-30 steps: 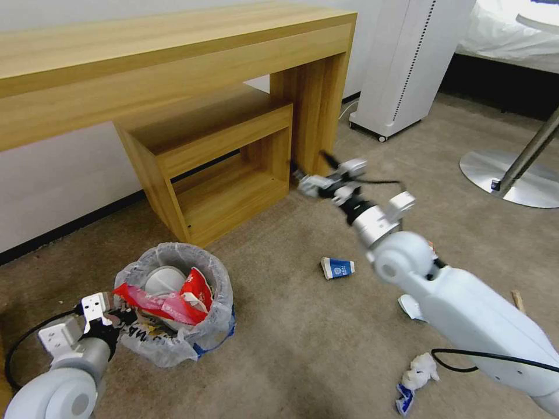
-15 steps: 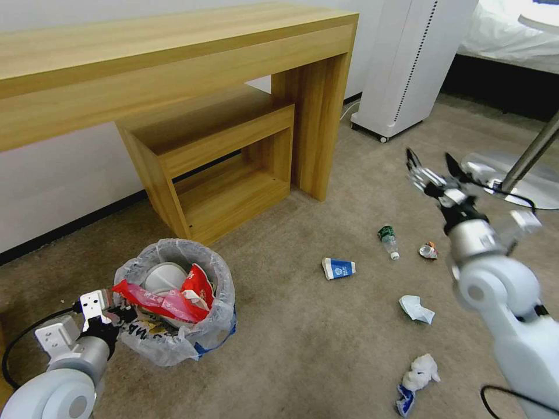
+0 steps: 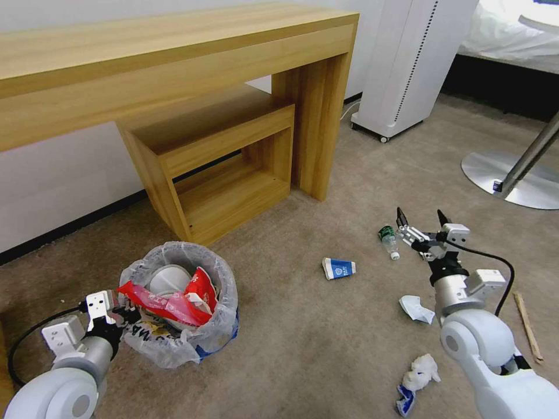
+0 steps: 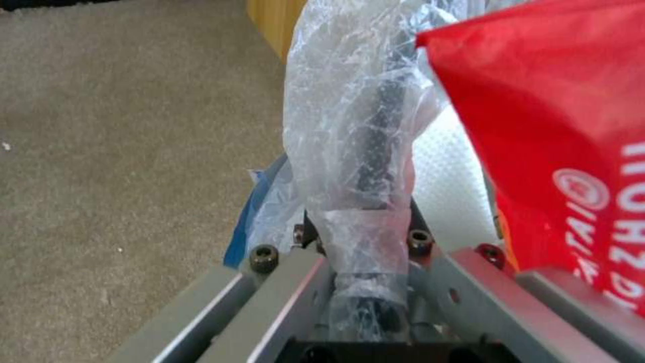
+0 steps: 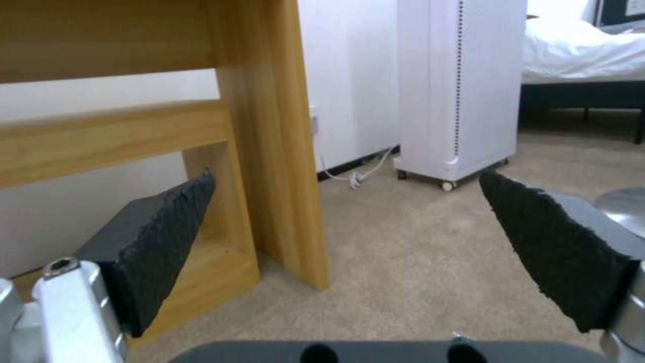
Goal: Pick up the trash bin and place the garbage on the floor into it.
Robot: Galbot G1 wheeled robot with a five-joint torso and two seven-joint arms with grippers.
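Observation:
The trash bin, lined with a crinkly white bag and holding a red wrapper, stands on the carpet at the lower left. My left gripper is shut on its bagged rim. A red wrapper lies just beside the grip. My right gripper is held open well above the floor and the green-label bottle, pointing forward; its black pads stand wide apart. Garbage on the carpet: a blue-white carton, crumpled paper, a white-and-blue wad, a wooden stick.
A wooden desk with a lower shelf unit stands behind the bin. A white appliance on wheels is at the back right, and a round metal table base lies to the right.
My right arm swung from the desk leg to the right, then came down partway, still well above the bottle, still open. The left gripper kept its hold on the bin.

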